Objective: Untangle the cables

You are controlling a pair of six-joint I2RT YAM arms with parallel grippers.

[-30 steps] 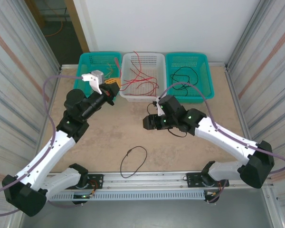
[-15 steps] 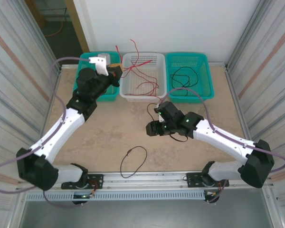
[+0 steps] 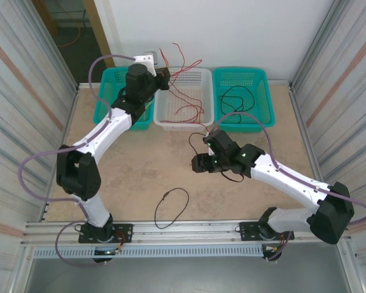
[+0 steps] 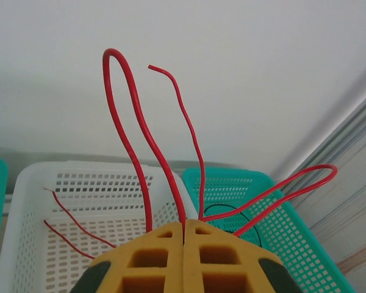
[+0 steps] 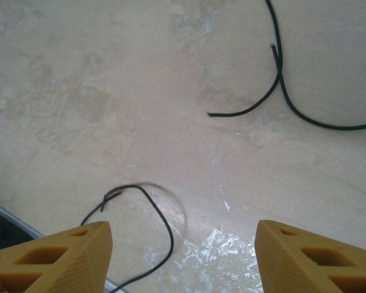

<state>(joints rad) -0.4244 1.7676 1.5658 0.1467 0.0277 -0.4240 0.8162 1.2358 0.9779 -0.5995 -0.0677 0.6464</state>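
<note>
- Two tools are shown. The left tool (image 3: 161,77), raised above the white basket (image 3: 184,126), has its fingers pressed together on a bundle of red cables (image 4: 134,122).
- From that pinch the red strands fan upward toward the back wall. One tall hairpin loop stands nearly vertical, a single free end rises beside it, and a long narrow loop leans to the right.
- Other red strands trail down into the white basket.
- The right tool (image 5: 183,244) has its fingers spread wide and holds nothing; it faces down at the tabletop (image 5: 79,91).
- A black cable (image 3: 172,206) lies as an open loop on the tabletop, its long axis running from near-left to far-right.
- A second black cable (image 3: 235,97) lies curled in the right teal basket (image 3: 256,85).
</note>
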